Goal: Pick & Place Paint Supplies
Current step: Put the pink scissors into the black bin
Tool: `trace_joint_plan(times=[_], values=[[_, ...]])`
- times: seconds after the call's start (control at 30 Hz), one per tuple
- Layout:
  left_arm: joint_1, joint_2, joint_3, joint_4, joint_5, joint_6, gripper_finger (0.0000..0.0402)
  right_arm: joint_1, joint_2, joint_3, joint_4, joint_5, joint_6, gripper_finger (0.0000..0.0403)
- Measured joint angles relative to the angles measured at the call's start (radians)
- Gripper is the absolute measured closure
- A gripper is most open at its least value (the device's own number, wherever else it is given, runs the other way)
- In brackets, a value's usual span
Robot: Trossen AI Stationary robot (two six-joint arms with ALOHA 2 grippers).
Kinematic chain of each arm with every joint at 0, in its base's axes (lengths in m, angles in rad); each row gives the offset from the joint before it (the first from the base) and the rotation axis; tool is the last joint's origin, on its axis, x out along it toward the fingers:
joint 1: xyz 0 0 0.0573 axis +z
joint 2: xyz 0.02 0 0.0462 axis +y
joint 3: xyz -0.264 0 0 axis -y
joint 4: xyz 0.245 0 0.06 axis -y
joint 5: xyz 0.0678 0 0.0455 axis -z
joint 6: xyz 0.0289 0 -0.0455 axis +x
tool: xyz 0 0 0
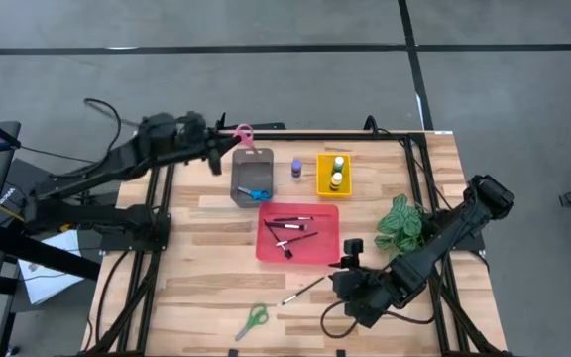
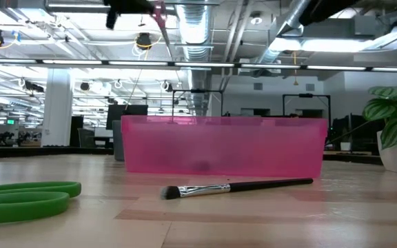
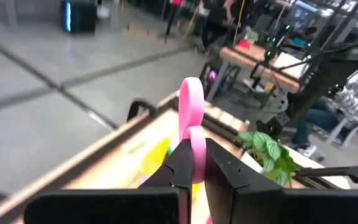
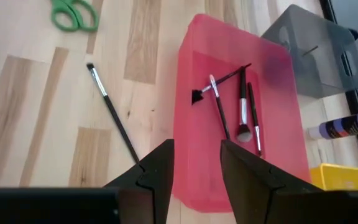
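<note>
My left gripper (image 1: 224,149) is shut on small pink-handled scissors (image 1: 244,133), high over the far edge of the grey tray (image 1: 249,171). Both also show at the top of the low view (image 2: 159,15). My right gripper (image 4: 196,163) is open and empty, well above the table at the red tray's near right corner (image 1: 350,260). A dark-handled brush (image 1: 303,291) and green scissors (image 1: 254,319) lie flat on the table. Several brushes (image 4: 241,112) lie in the red tray (image 1: 320,253). My left gripper pinches the pink scissors between its two fingers (image 3: 180,163), just behind the handle loops (image 3: 196,144). The loops (image 3: 190,99) stick out past the fingertips. The fingers come from the table's left, roughly level. The scissors are lifted clear; their blades are hidden.
Blue scissors (image 1: 256,193) lie in the grey tray. A purple tube (image 1: 295,168) stands on the table beside a yellow tray (image 1: 322,184) that holds bottles. A green leafy plant (image 1: 400,223) stands right of the red tray, close to my right arm.
</note>
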Motion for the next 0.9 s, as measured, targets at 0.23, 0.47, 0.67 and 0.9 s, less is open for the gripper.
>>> trace_joint_plan(times=[0.23, 0.47, 0.67, 0.9], values=[[0.272, 0.118, 0.000, -0.007, 0.346, -0.100, 0.0391, 0.001, 0.000, 0.000, -0.048, -0.025, 0.018, 0.0278], [0.396, 0.164, -0.029, -0.005, 0.519, -0.100, 0.0391, 0.001, 0.000, 0.000, -0.070, -0.036, 0.053, 0.0278], [0.461, 0.164, -0.166, 0.060, 0.528, -0.077, 0.0391, 0.001, 0.000, 0.000, -0.069, -0.048, 0.076, 0.0278], [0.520, 0.164, -0.370, 0.269, 0.614, -0.120, 0.0391, 0.001, 0.000, 0.000, -0.068, -0.048, 0.097, 0.0278]])
